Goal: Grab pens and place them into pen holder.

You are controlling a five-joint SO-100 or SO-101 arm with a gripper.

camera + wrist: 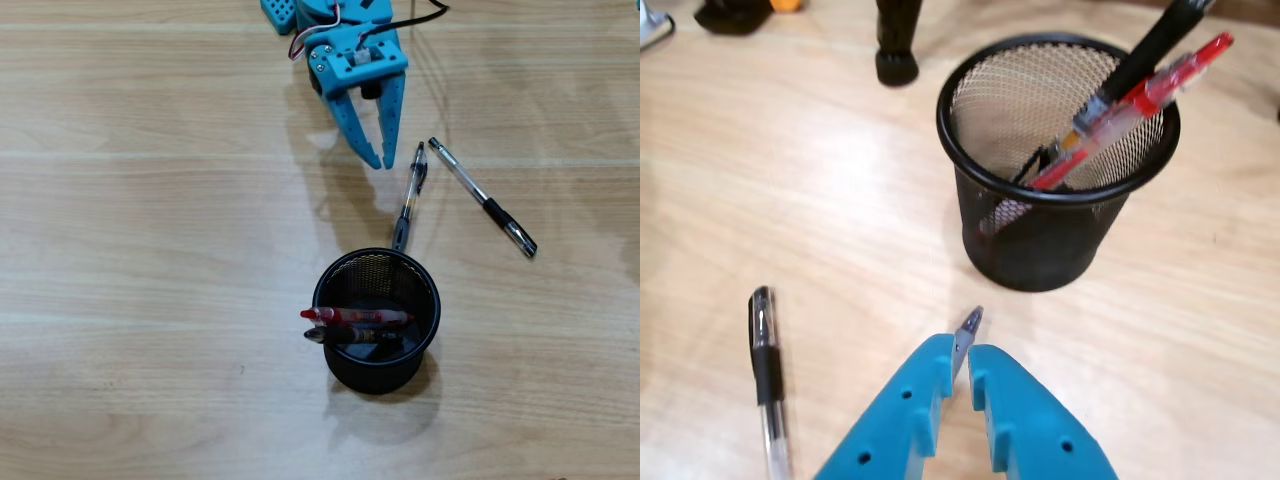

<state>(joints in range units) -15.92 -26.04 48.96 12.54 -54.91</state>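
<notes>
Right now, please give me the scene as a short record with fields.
holder: pen holder upright on the table
in holder: red pen and black pen, leaning on the rim
on table: nearer clear pen, tip toward the holder; farther clear pen beside it
gripper: gripper by the nearer clear pen, jaws almost closed; grip unclear
left to do: two pens

Bright blue plastic gripper (pixel 378 160) with two tapered fingers, small round holes in each; blue block behind, silver screws, red, white and black cables above.
</notes>
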